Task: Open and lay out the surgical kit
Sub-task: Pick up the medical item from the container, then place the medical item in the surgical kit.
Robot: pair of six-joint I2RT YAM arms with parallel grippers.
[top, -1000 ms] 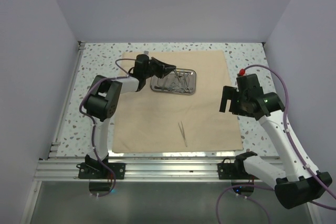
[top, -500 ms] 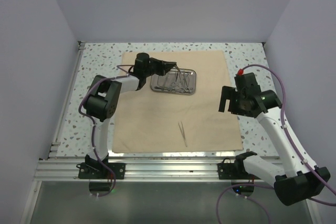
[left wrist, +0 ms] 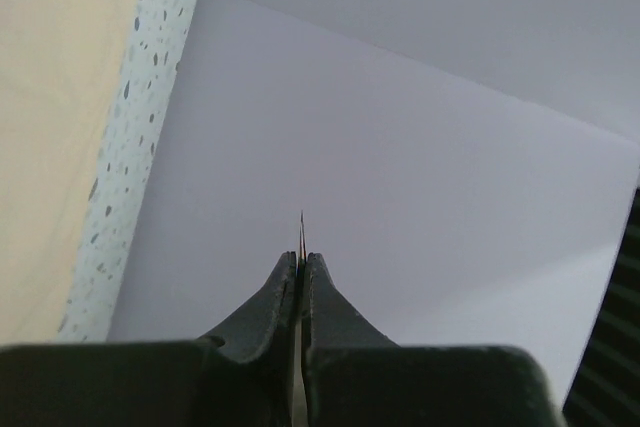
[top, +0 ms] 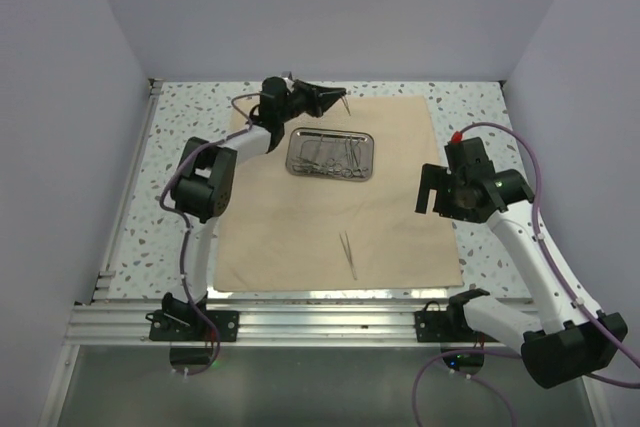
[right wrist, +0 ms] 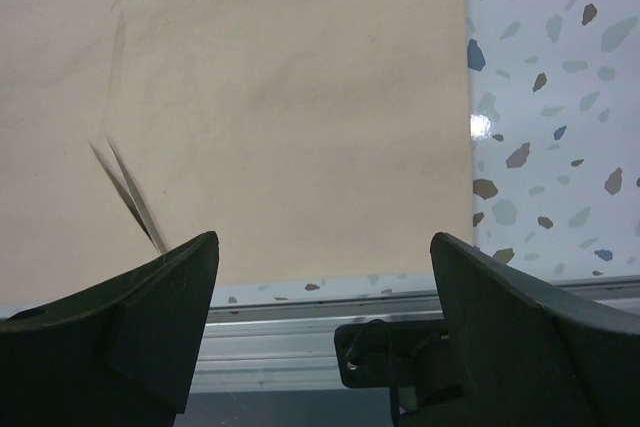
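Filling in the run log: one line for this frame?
left gripper: shut on slim instrument, aloft | right gripper: open, over cloth edge | tweezers: on cloth

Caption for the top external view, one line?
Left gripper holds a slim instrument beyond the steel tray; tweezers lie on the spread cloth; right gripper hovers open.

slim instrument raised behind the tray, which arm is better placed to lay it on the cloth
Left. The left jaws are shut on the slim instrument, raised beyond the tray; the right jaws hang open, empty, over the cloth edge.
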